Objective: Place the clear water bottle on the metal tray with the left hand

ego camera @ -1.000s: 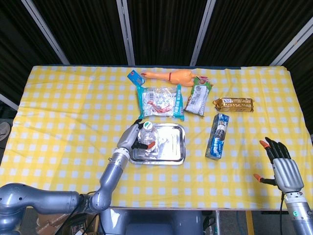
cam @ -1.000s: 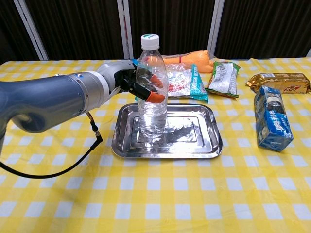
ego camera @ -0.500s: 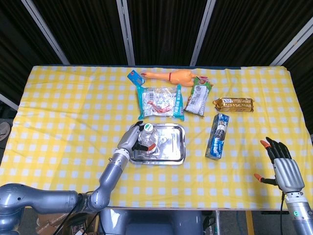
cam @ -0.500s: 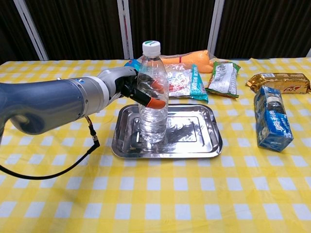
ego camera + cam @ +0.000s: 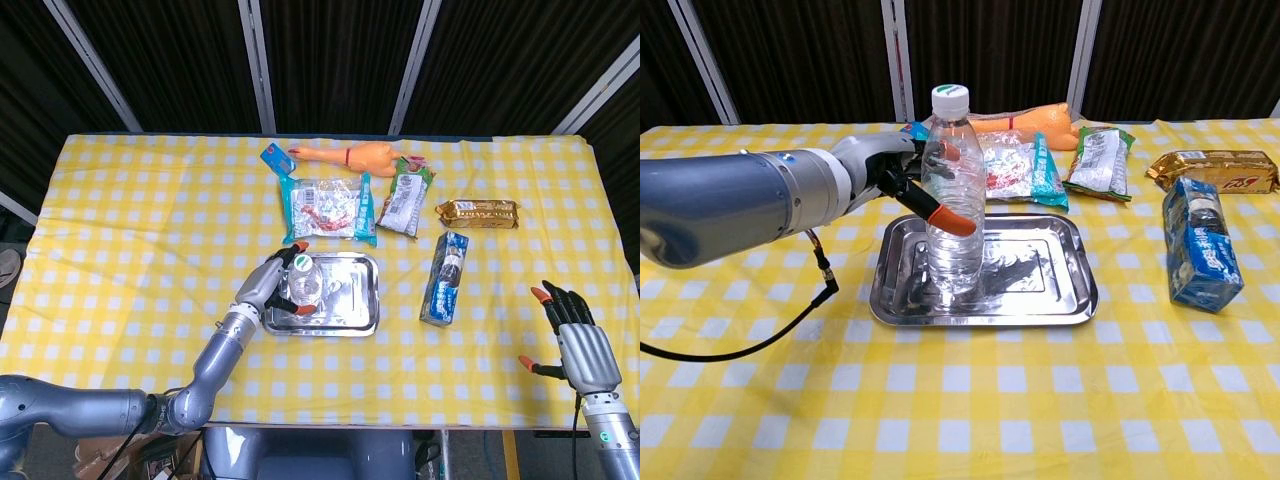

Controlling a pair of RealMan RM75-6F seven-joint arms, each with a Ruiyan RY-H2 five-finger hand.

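Left hand: the left hand (image 5: pixel 890 170) is beside the water bottle (image 5: pixel 953 200), fingers loosened and spread around its left side; one orange fingertip lies in front of the clear plastic, the other behind it, and whether they touch it or stand just off cannot be told from either view.
Right hand: the right hand (image 5: pixel 578 335) hovers at the near right edge of the table, well apart from everything, fingers apart and holding nothing; its arm is cut off by the bottom of the head view.
Bottle: upright with its white cap on, standing in the left half of the tray (image 5: pixel 1060 300).
Tray: shiny, lying flat on the yellow checked tablecloth (image 5: pixel 960 400) near the middle.
Blue packet: a blue packet (image 5: pixel 1202 243) lies to the right of the tray, apart from it.
Far row: a clear bag with teal edges (image 5: pixel 330 208), a green snack bag (image 5: pixel 405 200) and a gold wrapped bar (image 5: pixel 478 212) lie beyond the tray; print too small to read.
Farthest: an orange rubber chicken (image 5: pixel 352 157), partly hidden behind the bottle in the chest view.
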